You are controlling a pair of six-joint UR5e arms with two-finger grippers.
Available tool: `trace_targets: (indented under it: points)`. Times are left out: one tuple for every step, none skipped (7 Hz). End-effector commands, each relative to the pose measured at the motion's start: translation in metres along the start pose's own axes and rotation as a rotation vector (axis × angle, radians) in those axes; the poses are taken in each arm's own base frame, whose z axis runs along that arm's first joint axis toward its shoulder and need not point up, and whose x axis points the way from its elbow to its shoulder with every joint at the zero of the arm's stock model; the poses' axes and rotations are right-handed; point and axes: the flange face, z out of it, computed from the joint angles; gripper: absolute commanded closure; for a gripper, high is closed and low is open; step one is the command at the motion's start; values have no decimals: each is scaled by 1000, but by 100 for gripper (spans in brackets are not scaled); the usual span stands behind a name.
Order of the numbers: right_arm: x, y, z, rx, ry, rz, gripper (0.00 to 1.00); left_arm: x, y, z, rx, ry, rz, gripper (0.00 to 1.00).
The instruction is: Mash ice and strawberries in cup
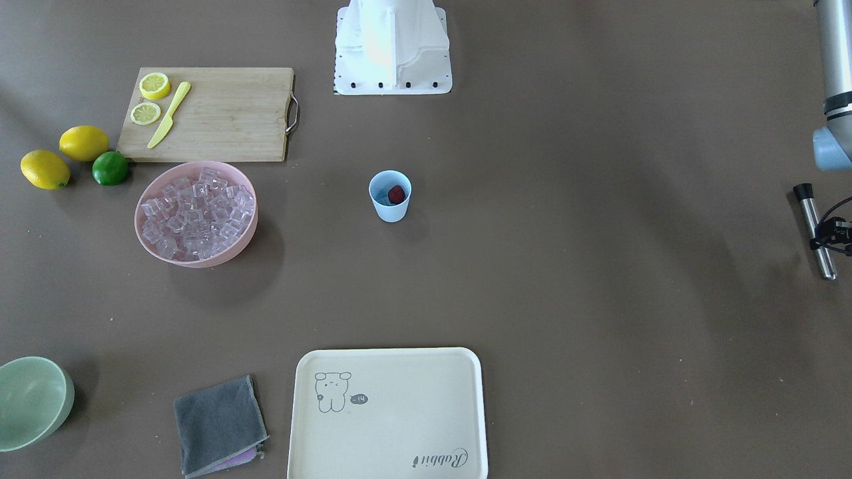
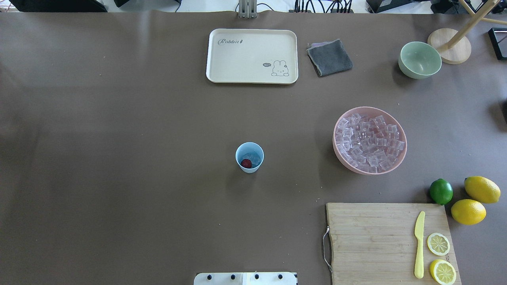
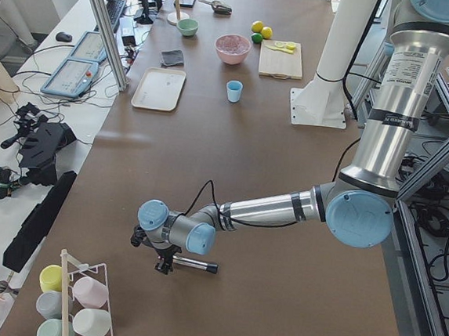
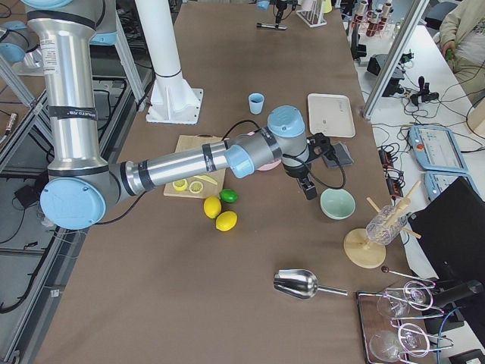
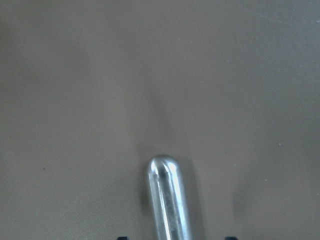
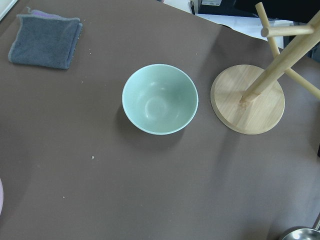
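The light-blue cup (image 1: 389, 211) (image 2: 250, 169) stands upright mid-table with a red strawberry (image 1: 397, 193) (image 2: 246, 163) and some clear ice (image 2: 254, 157) inside. More ice (image 1: 196, 213) fills a pink bowl (image 2: 370, 171). Far off at the table's end, my left gripper (image 1: 825, 241) (image 3: 165, 263) is low over a metal rod with a black tip (image 1: 813, 216) (image 5: 167, 200). In the left wrist view its fingertips stand apart on either side of the rod, open. My right gripper (image 4: 307, 186) hangs above the pale-green bowl (image 6: 160, 100); I cannot tell whether it is open or shut.
A cutting board (image 2: 380, 237) holds lemon halves and a yellow knife (image 2: 419, 245), with two lemons and a lime (image 2: 441, 191) beside it. A cream tray (image 2: 252, 75), a grey cloth (image 2: 329, 57) and a wooden stand (image 6: 247, 97) sit on the far side. A metal scoop (image 4: 299, 283) lies at the right end.
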Motion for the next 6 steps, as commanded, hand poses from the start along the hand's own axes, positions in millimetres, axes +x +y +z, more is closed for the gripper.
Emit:
trace_targets:
  points:
    - [-2,8,-2,-2,0,2,0,2,-7,-3,5,0,-51,28]
    - [-2,18,-4,0,1,0,0,5,-11,-4,7,1,-58,28]
    - [-3,24,-6,15,2,-14,0,3,-10,-1,2,0,-61,28]
    - [-1,25,-4,12,3,-11,0,1,-10,1,-1,-12,-62,28]
    - [-1,25,-4,12,8,-11,0,0,-12,5,-7,-52,-59,28]
    - [0,25,-4,12,9,-11,0,1,-14,6,-8,-53,-58,29]
